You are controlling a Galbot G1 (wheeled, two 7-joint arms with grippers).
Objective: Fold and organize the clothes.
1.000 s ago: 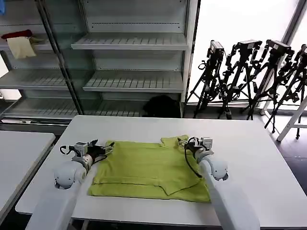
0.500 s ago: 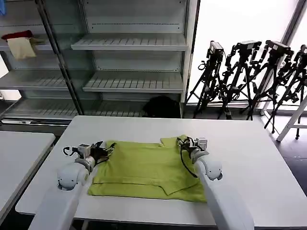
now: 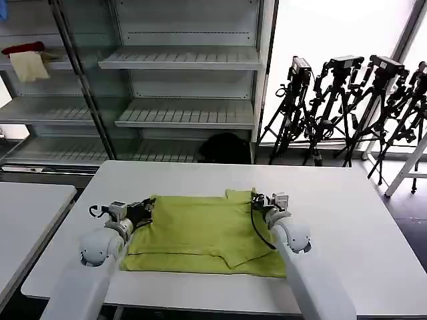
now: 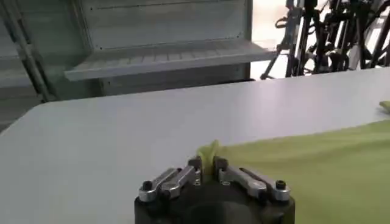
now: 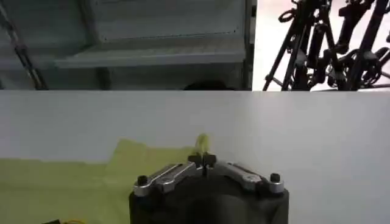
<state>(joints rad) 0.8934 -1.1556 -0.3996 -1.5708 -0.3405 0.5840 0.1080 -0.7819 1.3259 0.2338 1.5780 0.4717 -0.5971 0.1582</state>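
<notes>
Here both grippers pinch the far corners of the lime-green T-shirt (image 3: 203,233), which lies partly folded in the middle of the white table (image 3: 347,220).

The left gripper (image 4: 206,165) and right gripper (image 5: 203,159) each have their fingers clamped on a tuft of fabric. Light and limp, the cotton will likely sag and crease, so hems and corners look the best holds. Empty shelves (image 3: 180,60) and tripods (image 3: 347,107) stand well beyond the far edge, out of the way.

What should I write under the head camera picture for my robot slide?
Both grippers, left gripper and right gripper, pinch the far corners of the lime-green T-shirt on the white table.
</notes>
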